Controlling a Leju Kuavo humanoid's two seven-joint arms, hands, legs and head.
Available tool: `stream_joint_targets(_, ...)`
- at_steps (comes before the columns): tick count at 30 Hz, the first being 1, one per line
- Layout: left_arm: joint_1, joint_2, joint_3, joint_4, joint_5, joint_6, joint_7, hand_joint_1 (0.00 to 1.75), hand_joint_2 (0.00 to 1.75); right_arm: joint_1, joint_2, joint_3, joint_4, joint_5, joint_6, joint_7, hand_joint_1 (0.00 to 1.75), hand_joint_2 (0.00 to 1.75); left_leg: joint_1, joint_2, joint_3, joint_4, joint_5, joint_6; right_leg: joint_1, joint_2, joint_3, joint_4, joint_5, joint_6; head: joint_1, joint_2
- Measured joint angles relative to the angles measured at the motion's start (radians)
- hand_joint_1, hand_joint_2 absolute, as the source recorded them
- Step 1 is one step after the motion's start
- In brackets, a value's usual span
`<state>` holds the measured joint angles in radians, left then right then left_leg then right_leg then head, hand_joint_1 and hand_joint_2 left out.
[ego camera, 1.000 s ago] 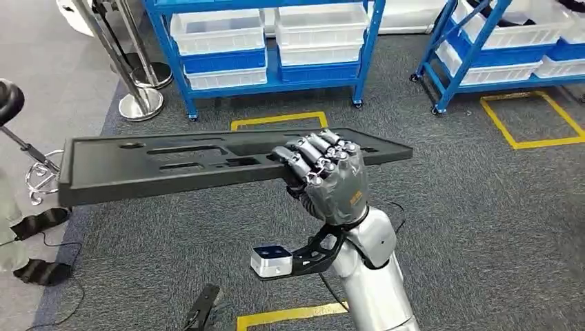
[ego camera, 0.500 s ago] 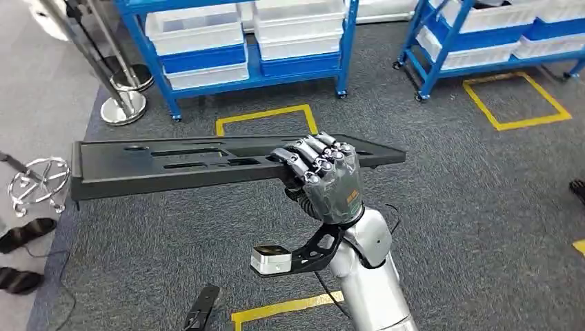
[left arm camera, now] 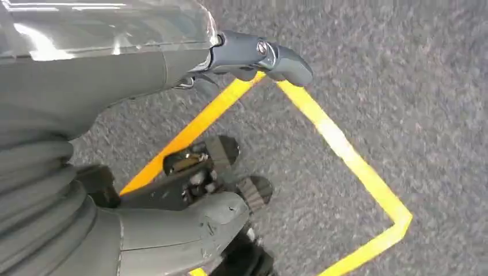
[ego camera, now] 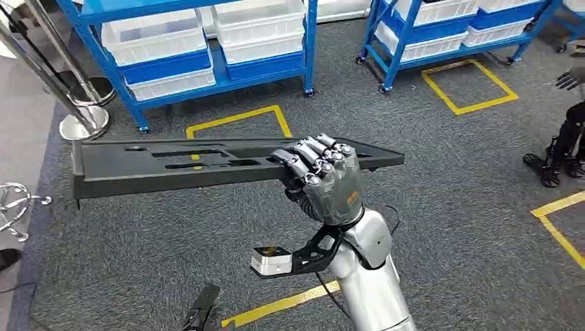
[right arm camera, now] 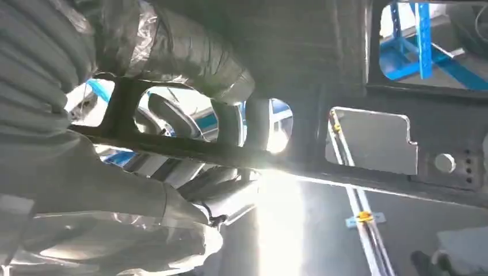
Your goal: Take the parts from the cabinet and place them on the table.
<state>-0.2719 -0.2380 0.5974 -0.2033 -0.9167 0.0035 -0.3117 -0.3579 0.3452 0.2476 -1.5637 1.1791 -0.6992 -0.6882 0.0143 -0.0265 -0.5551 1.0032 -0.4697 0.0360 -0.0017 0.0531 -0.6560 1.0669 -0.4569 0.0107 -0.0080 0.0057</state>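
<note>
Black moulded plastic forms the long part (ego camera: 207,162), a flat tray-like panel with slot-shaped cut-outs along its top, held level above the grey carpet (ego camera: 448,207). The right robot hand (ego camera: 324,181) grips it near one end, fingers curled over the upper edge; from the right wrist view its fingers (right arm camera: 172,52) wrap the part's ribbed underside. The left robot hand (left arm camera: 172,172) hangs over the floor; it is open. Blue shelving (ego camera: 310,41) carries white bins (ego camera: 155,34) whose contents cannot be made out.
</note>
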Motion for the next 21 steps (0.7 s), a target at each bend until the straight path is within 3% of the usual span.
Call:
stream_joint_targets(1, -0.001, 0.0, 0.0, 0.0, -0.001, -0.001, 0.0, 0.0, 1.75, 0.0, -0.001, 0.0, -0.001, 0.003, 0.0, 0.0, 1.75, 1.75, -0.001, 0.009, 0.0, -0.002, 0.003, 0.006, -0.002, -0.025, -0.02, 0.044, -0.034, 0.005, 0.0, 0.0)
stream_joint_targets(3, 0.002, 0.0, 0.0, 0.0, -0.001, -0.003, 0.001, 0.0, 1.75, 0.004, -0.002, 0.0, -0.001, 0.003, 0.0, 0.0, 1.75, 1.75, -0.004, 0.033, -0.005, 0.001, 0.003, 0.006, -0.007, -0.041, -0.083, 0.185, -0.106, 0.014, 0.0, 0.0)
stream_joint_targets(4, 0.004, 0.0, 0.0, 0.0, 0.0, -0.003, 0.002, 0.0, 1.75, 0.009, -0.004, 0.0, -0.001, 0.003, 0.0, 0.001, 1.75, 1.75, -0.004, 0.046, -0.008, 0.002, 0.003, 0.006, -0.01, -0.043, -0.108, 0.24, -0.123, 0.019, 0.0, 0.0)
stream_joint_targets(5, 0.005, 0.0, 0.0, 0.0, 0.0, -0.003, 0.003, 0.0, 1.75, 0.012, -0.007, 0.0, 0.0, 0.003, 0.0, 0.002, 1.75, 1.75, -0.004, 0.059, -0.01, 0.005, 0.002, 0.006, -0.013, -0.045, -0.11, 0.25, -0.115, 0.021, 0.0, 0.0)
stream_joint_targets(6, 0.005, 0.0, 0.0, 0.0, 0.001, -0.003, 0.003, 0.0, 1.75, 0.013, -0.009, 0.0, 0.0, 0.003, 0.0, 0.002, 1.75, 1.75, -0.004, 0.07, -0.012, 0.008, 0.001, 0.005, -0.015, -0.05, -0.09, 0.217, -0.089, 0.024, 0.0, 0.0)
stream_joint_targets(8, 0.005, 0.0, 0.0, 0.0, 0.002, -0.006, -0.001, 0.0, 1.75, 0.013, -0.01, 0.0, 0.0, 0.002, 0.0, 0.001, 1.75, 1.75, -0.003, 0.089, -0.013, 0.016, -0.004, -0.001, -0.016, -0.077, -0.001, 0.067, -0.016, 0.023, 0.0, 0.0)
stream_joint_targets(9, 0.005, 0.0, 0.0, 0.0, 0.001, -0.007, -0.003, 0.0, 1.75, 0.013, -0.01, 0.0, -0.001, -0.002, 0.0, 0.001, 1.75, 1.75, -0.003, 0.098, -0.013, 0.021, -0.009, -0.006, -0.013, -0.115, 0.037, -0.011, -0.01, 0.018, 0.0, 0.0)
stream_joint_targets(10, 0.006, 0.0, 0.0, 0.0, -0.001, -0.007, -0.006, 0.0, 1.75, 0.014, -0.01, 0.0, -0.002, -0.008, 0.0, 0.0, 1.75, 1.75, -0.013, 0.105, -0.015, 0.025, -0.012, -0.012, -0.001, -0.127, 0.041, -0.019, -0.013, 0.007, 0.0, 0.0)
stream_joint_targets(11, 0.007, 0.0, 0.0, 0.0, -0.001, -0.006, -0.009, 0.0, 1.75, 0.014, -0.01, 0.0, -0.003, -0.016, 0.0, 0.0, 1.75, 1.75, -0.013, 0.111, -0.015, 0.024, -0.011, -0.016, -0.002, -0.107, 0.038, -0.019, -0.01, -0.001, 0.0, 0.0)
stream_joint_targets(13, 0.011, 0.0, 0.0, 0.0, 0.002, -0.004, -0.012, 0.0, 1.75, 0.015, -0.013, 0.0, -0.005, -0.029, 0.0, 0.0, 1.75, 1.75, -0.012, 0.128, -0.012, 0.021, -0.009, -0.025, 0.001, -0.089, 0.032, -0.019, -0.007, -0.009, 0.0, 0.0)
stream_joint_targets(14, 0.012, 0.0, 0.0, 0.0, 0.002, -0.003, -0.013, 0.0, 1.75, 0.015, -0.013, 0.0, -0.006, -0.031, 0.0, 0.0, 1.75, 1.75, -0.011, 0.136, -0.011, 0.021, -0.012, -0.03, -0.002, -0.079, 0.032, -0.026, -0.001, -0.018, 0.0, 0.0)
stream_joint_targets(15, 0.011, 0.001, 0.0, 0.0, 0.003, -0.003, -0.014, 0.0, 1.75, 0.015, -0.013, 0.0, -0.008, -0.032, 0.0, 0.0, 1.75, 1.75, -0.004, 0.104, -0.015, 0.034, -0.03, -0.037, -0.007, -0.072, 0.036, -0.032, 0.004, -0.025, 0.0, 0.0)
stream_joint_targets(16, 0.012, 0.001, 0.0, 0.0, 0.003, -0.003, -0.016, 0.0, 1.75, 0.014, -0.013, 0.0, -0.009, -0.032, 0.0, 0.0, 1.75, 1.75, -0.003, 0.067, -0.032, 0.079, -0.068, -0.038, -0.009, -0.064, 0.034, -0.033, 0.007, -0.031, -0.001, 0.0)
stream_joint_targets(17, 0.014, 0.001, 0.0, 0.0, 0.003, -0.002, -0.016, 0.0, 1.75, 0.014, -0.012, 0.0, -0.009, -0.032, 0.0, 0.0, 1.75, 1.75, -0.002, 0.05, -0.063, 0.154, -0.11, -0.04, -0.009, -0.054, 0.033, -0.033, 0.008, -0.035, 0.0, 0.0)
stream_joint_targets(19, 0.022, 0.004, 0.0, 0.0, 0.006, 0.0, -0.018, 0.0, 1.75, 0.016, -0.013, 0.0, -0.008, -0.031, 0.0, 0.0, 1.75, 1.75, -0.002, 0.037, -0.125, 0.292, -0.163, -0.043, -0.006, -0.032, 0.029, -0.031, 0.01, -0.037, 0.0, 0.0)
stream_joint_targets(20, 0.026, 0.005, 0.0, 0.0, 0.007, 0.003, -0.019, 0.0, 1.75, 0.016, -0.014, 0.0, -0.008, -0.028, 0.0, 0.0, 1.75, 1.75, -0.002, 0.037, -0.137, 0.317, -0.161, -0.042, -0.005, -0.02, 0.027, -0.029, 0.01, -0.038, 0.0, 0.0)
stream_joint_targets(21, 0.027, 0.007, 0.0, 0.0, 0.008, 0.007, -0.02, 0.0, 1.75, 0.016, -0.014, 0.0, -0.008, -0.026, 0.0, 0.0, 1.75, 1.75, -0.002, 0.036, -0.126, 0.295, -0.135, -0.04, -0.004, -0.006, 0.026, -0.026, 0.01, -0.037, 0.0, 0.0)
